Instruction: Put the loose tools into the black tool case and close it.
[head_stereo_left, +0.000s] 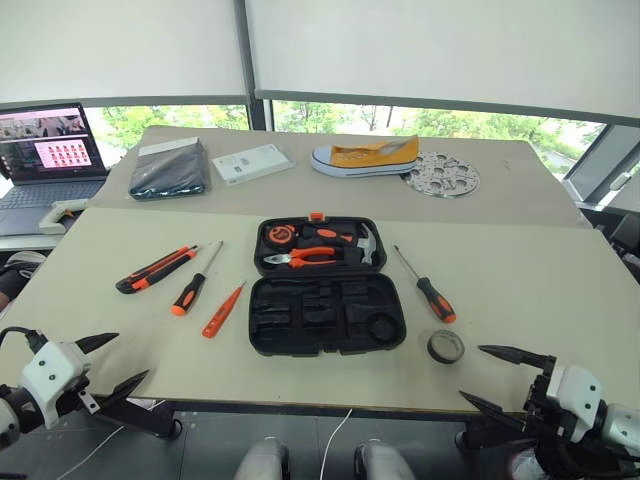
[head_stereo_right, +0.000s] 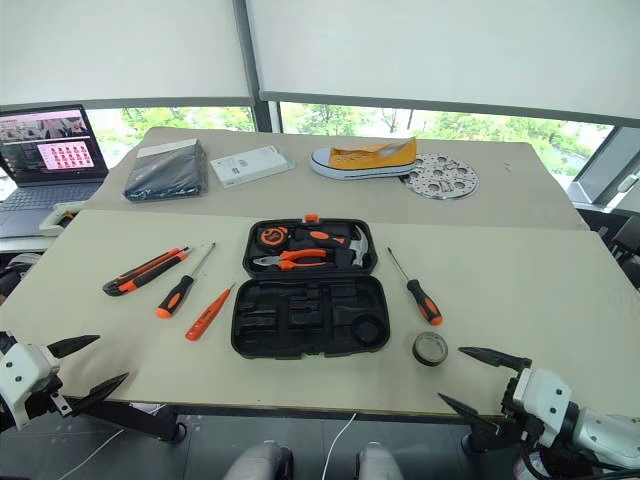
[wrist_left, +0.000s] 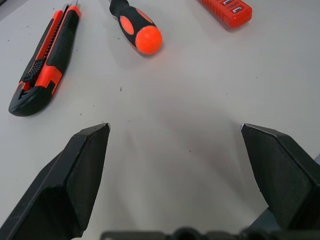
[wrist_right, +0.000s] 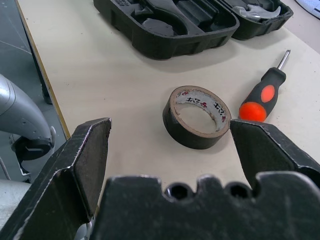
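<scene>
1. My left gripper (head_stereo_left: 112, 362) hangs at the near edge of the table (head_stereo_left: 540, 290), jaws wide and empty. My right gripper (head_stereo_left: 503, 377) is the same on the other side, wide and holding nothing.
2. The case (head_stereo_left: 325, 287) lies open mid-table. Its far half already holds pliers, a hammer and a tape measure; the slots of its near half are bare.
3. Nothing loose is packed yet. Left of the case lie the knife (head_stereo_left: 155, 269), a screwdriver (head_stereo_left: 195, 281) and the tester (head_stereo_left: 222, 310), all apart from it.
4. Right of the case lie the second screwdriver (head_stereo_left: 426, 286) and the tape roll (head_stereo_left: 445, 346), the roll just ahead of my right gripper.
5. I judge the task barely begun: five items to slot in, then the lid to fold shut and latch.
</scene>
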